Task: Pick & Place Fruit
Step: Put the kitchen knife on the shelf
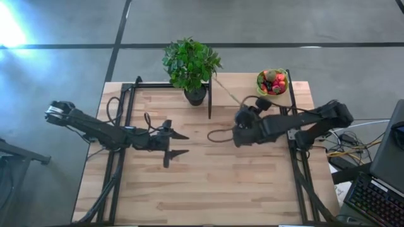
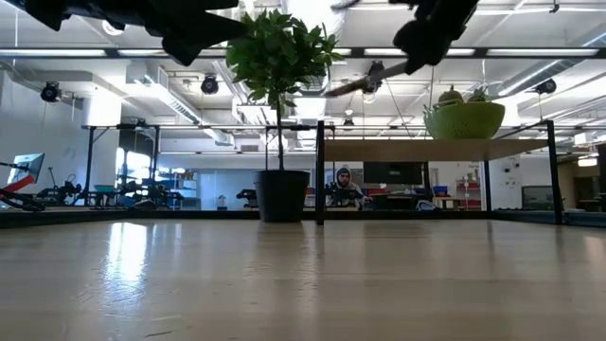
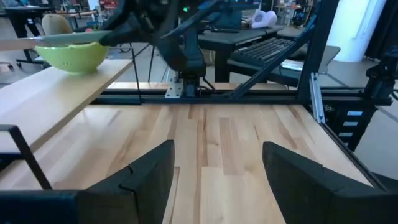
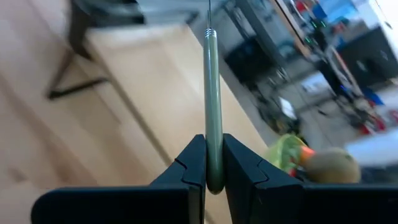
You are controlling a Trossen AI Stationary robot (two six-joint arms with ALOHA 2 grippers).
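Pinched in my right hand [image 4: 213, 163], shut tight w/ only the butt gripped: slim green-handled knife [image 4: 211, 93]. It could swing & tip the lime-green round bowl [image 1: 262, 81] of small toy fruit [image 1: 274, 82] nearby. Left hand [image 1: 178, 144] waits part open, holding nothing, over the wooden tabletop [image 1: 208, 183].

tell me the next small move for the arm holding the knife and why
Probably lower the right gripper and set the green-handled knife on the raised wooden shelf. Its fingers are shut on the handle, so it cannot pick fruit, which all sits in the lime-green round bowl.
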